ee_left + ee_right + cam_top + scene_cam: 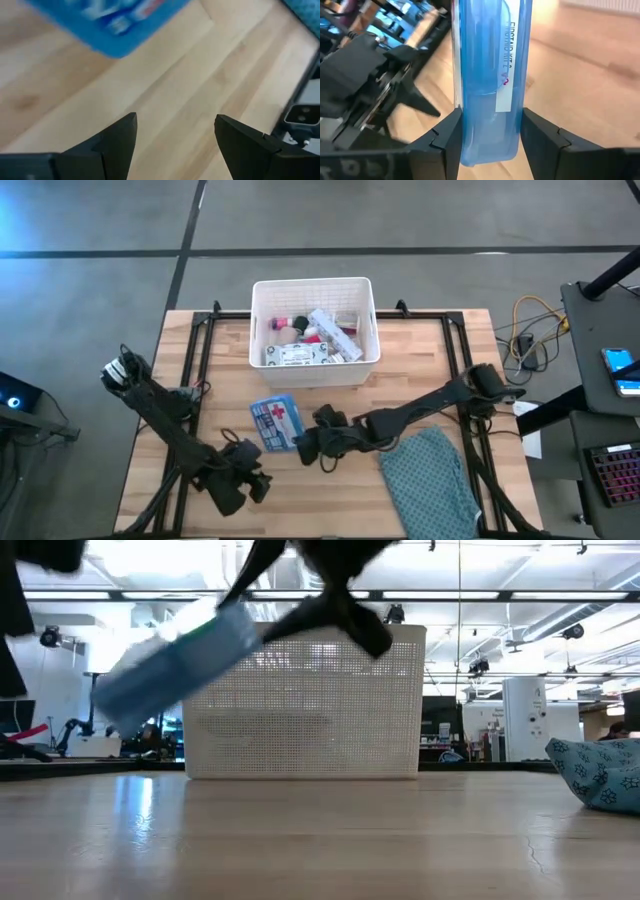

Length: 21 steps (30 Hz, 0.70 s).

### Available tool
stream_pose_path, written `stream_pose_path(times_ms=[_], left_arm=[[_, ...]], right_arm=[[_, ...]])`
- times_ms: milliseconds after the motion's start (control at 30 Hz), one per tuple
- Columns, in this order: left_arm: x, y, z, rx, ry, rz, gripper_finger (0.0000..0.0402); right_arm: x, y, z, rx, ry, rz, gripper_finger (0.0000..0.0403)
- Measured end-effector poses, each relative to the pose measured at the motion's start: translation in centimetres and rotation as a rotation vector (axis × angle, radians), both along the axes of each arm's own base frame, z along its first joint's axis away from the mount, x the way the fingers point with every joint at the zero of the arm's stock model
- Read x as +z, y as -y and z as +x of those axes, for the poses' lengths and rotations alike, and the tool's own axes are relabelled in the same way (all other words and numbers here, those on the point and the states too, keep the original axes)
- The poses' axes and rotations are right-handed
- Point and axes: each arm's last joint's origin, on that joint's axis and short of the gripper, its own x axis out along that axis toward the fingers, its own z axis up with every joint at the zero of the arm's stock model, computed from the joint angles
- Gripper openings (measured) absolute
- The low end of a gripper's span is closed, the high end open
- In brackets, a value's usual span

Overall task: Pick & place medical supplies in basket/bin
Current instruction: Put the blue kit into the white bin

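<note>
Blue first-aid box [490,85] sits squeezed between the right gripper [305,442] fingers, lifted and tilted above the table. Left gripper [175,140] waits open nearby. Next, the box should go over the white basket [314,290] and drop in.

First-aid box [274,421]: translucent blue, white label panel, red cross; dark lettering along its edge in the right wrist view. Basket [264,330]: white, lattice-perforated walls. Inside it: white packet [296,356], pink and red items. Cloth [428,480]: teal with small dark pattern. Desk [430,360]: pale wood grain, black frame rails.
</note>
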Motion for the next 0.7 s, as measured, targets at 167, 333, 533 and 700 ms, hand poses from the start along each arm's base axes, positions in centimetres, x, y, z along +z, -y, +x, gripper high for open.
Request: stream_pose_path(times_ms=[167, 333, 533, 700], left_arm=[[3.7, 0.6, -0.2, 0.066, 0.026, 0.084, 0.0246], [6.6, 1.0, 0.5, 0.117, 0.152, 0.121, 0.0246], [8.7, 1.1, 1.1, 0.132, 0.263, 0.187, 0.0246], [10.2, 0.6, 2.0, 0.128, 0.296, 0.230, 0.0246]], right_arm=[[4.1, -0.5, -2.0, -0.001, 0.073, -0.071, 0.0156], [10.0, 0.2, -4.9, -0.052, 0.202, -0.179, 0.0155], [15.0, 7.2, -8.2, -0.175, 0.201, -0.216, 0.0155], [14.2, 17.1, -9.0, -0.244, 0.039, -0.122, 0.0163]])
